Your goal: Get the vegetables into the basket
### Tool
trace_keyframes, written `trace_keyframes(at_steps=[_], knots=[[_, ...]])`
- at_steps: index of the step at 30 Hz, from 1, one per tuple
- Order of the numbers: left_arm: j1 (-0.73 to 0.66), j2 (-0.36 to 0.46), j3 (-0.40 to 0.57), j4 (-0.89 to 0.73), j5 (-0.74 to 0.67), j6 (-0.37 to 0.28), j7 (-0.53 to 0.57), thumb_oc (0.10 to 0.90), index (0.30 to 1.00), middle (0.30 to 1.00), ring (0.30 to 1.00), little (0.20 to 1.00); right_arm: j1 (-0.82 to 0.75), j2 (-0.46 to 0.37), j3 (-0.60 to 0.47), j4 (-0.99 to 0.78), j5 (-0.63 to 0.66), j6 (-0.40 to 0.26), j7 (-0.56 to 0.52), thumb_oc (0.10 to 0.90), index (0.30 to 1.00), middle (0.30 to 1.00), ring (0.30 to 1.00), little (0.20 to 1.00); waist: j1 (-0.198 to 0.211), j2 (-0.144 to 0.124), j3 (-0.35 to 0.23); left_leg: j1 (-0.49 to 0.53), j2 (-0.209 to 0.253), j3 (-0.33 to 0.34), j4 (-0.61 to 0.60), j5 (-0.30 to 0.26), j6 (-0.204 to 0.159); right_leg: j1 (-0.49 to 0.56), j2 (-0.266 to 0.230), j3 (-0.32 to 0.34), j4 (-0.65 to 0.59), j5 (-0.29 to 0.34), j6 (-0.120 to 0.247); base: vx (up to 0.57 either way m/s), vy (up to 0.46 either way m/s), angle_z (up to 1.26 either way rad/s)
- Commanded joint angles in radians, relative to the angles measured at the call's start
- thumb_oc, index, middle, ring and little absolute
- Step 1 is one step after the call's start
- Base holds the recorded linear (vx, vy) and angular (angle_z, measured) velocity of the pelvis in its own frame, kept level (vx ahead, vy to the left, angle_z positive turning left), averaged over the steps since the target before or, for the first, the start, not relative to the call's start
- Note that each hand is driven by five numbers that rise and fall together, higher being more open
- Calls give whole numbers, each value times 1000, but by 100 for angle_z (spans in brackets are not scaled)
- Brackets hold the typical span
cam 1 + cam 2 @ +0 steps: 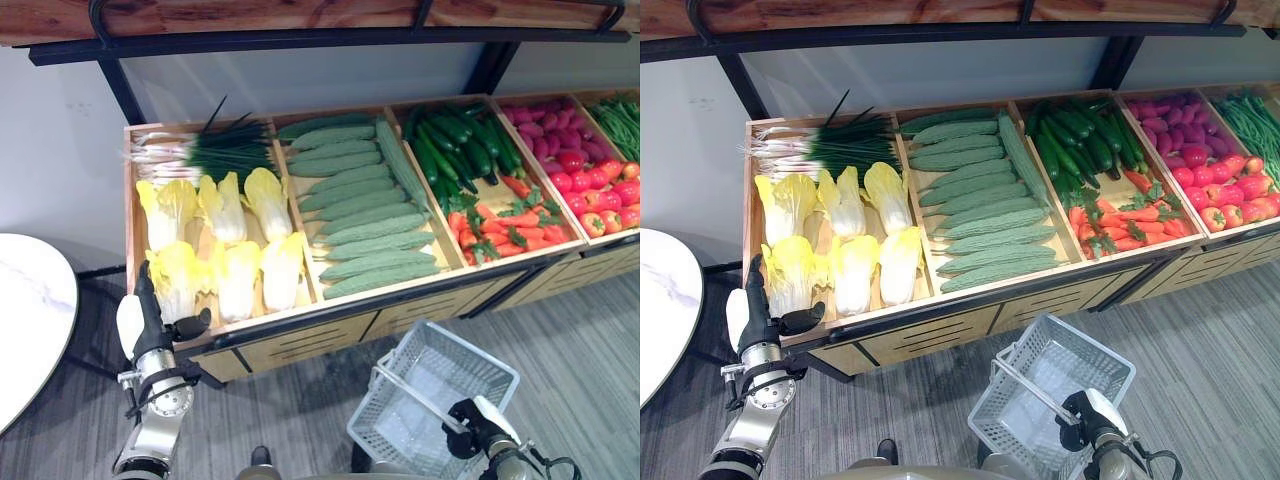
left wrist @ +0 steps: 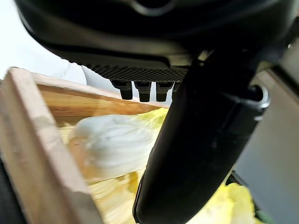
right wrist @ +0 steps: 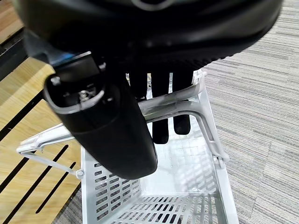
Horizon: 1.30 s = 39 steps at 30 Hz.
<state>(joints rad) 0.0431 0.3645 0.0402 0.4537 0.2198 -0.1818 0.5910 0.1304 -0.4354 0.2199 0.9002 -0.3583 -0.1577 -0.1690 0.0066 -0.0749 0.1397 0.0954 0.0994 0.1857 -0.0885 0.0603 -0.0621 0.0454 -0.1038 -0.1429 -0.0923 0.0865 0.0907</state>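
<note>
The right hand (image 3: 154, 109) holds the white basket (image 1: 440, 385) with fingers curled round its handle (image 3: 180, 105). The left hand (image 1: 150, 325), fingers straight, hovers by the front left corner of the cabbage compartment (image 1: 150, 150), near a yellow cabbage (image 1: 178, 280).

Two silver-grey arms end in dark hands, the left hand (image 1: 150, 325) and right hand (image 1: 470, 413), each white-covered on the back.

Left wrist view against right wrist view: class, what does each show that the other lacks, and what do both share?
The left wrist view alone shows a pale cabbage in a wooden crate, past the left hand. The right wrist view alone shows the white basket, its handle under the right hand's fingers, and grey floor. Both share a dark hand up close.
</note>
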Motion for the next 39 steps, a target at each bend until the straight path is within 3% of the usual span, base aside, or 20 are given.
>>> trace_keyframes(at_steps=[1,9,10,11,12,13,24,30,31,32,39], knots=[[-80,55,35,-10,69,-34,59,900,1000,1000,1000,1000,-43,-41,-14,-36,-15,-40,-59,400,300,300,300,300,2,-52,-33,10,21,-25,1,-39,-20,-16,-42,7,5,68,53,0,0,0],[-76,76,29,55,111,22,27,900,1000,1000,1000,1000,-43,-50,-16,-51,-23,-33,-51,400,300,300,300,300,-3,-47,-38,20,21,-21,1,-44,-18,-11,-40,15,5,65,52,4,0,0],[-76,77,28,59,113,25,24,733,767,767,767,767,-43,-51,-16,-52,-25,-32,-51,400,300,300,300,300,-4,-46,-39,21,20,-21,1,-44,-18,-10,-40,15,5,65,52,22,15,-3],[-77,79,25,66,115,32,15,616,602,602,602,602,-44,-53,-16,-55,-27,-31,-49,400,300,300,300,300,-6,-45,-40,23,19,-21,1,-45,-17,-10,-39,17,5,65,51,22,12,-4],[-82,82,21,76,116,38,9,441,358,358,358,358,-44,-54,-15,-56,-27,-31,-47,400,300,300,300,300,-7,-44,-41,25,19,-20,1,-46,-17,-9,-39,18,5,65,51,19,14,-3],[-83,83,21,81,118,41,5,400,300,300,300,300,-45,-54,-14,-57,-28,-29,-45,400,300,300,300,300,-8,-43,-41,26,18,-18,1,-47,-17,-8,-39,19,5,64,51,13,13,-4],[-103,63,54,144,36,46,8,400,300,300,300,300,-26,-63,-13,-90,-44,-24,-29,400,300,300,300,300,-23,-43,-53,43,17,0,1,-54,-15,-5,-39,33,5,67,52,6,9,-4],[-108,57,81,73,0,29,25,400,300,300,300,300,-26,-60,-11,-84,-46,-23,-30,400,300,300,300,300,-22,-44,-54,43,16,0,1,-54,-15,-4,-38,33,5,67,52,-7,0,-2],[-105,55,110,-90,-17,-7,35,400,300,300,300,300,-28,-58,-14,-77,-45,-20,-33,400,300,300,300,300,-16,-46,-53,41,17,-5,1,-54,-14,-3,-39,31,5,67,51,-18,-7,-4],[-105,54,115,-148,-12,-21,39,400,300,300,300,300,-29,-57,-13,-71,-45,-20,-34,400,300,300,300,300,-13,-46,-52,40,17,-7,1,-54,-14,-3,-39,29,5,67,51,0,0,0],[-74,16,103,-428,-47,-102,35,400,300,300,300,300,-28,-50,-7,-64,-29,-31,-35,400,300,300,300,300,-1,-49,-47,33,16,-18,1,-51,-12,-1,-42,16,5,66,52,-5,-2,1]])
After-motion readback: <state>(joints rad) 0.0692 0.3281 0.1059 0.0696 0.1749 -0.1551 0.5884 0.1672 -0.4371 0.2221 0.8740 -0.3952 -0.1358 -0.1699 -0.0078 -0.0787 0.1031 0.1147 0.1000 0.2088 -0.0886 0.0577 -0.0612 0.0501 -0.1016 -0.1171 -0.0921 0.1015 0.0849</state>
